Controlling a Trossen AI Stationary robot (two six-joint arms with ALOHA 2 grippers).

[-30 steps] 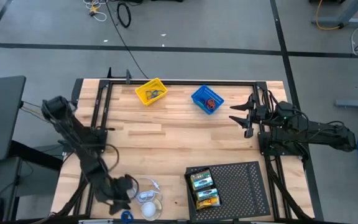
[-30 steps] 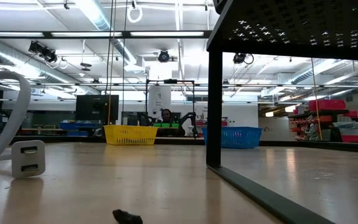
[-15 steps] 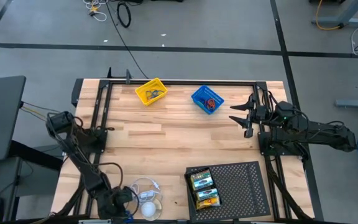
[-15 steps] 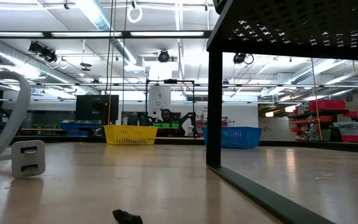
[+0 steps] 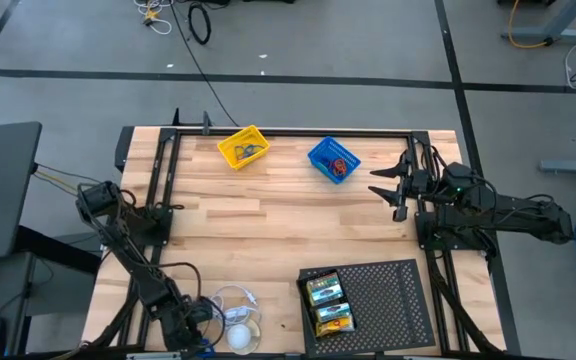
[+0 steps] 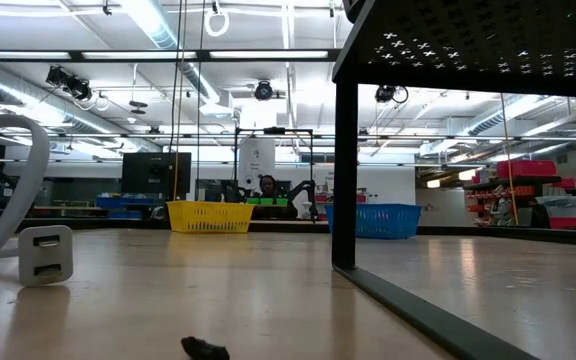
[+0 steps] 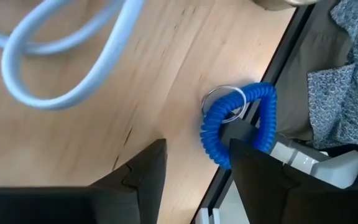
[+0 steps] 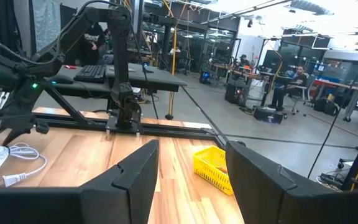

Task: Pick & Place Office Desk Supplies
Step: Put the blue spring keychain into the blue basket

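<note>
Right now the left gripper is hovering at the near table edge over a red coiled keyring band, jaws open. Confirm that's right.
Not quite: the coiled keyring band is blue, not red, as the left wrist view shows. The rest holds: the left gripper hovers open over it at the near table edge.

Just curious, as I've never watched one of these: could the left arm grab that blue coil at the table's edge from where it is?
Probably yes. The left gripper hangs right over the blue coil with its fingers apart. Nothing covers the coil, but it lies at the table edge beside the frame rail, which may crowd one finger.
</note>
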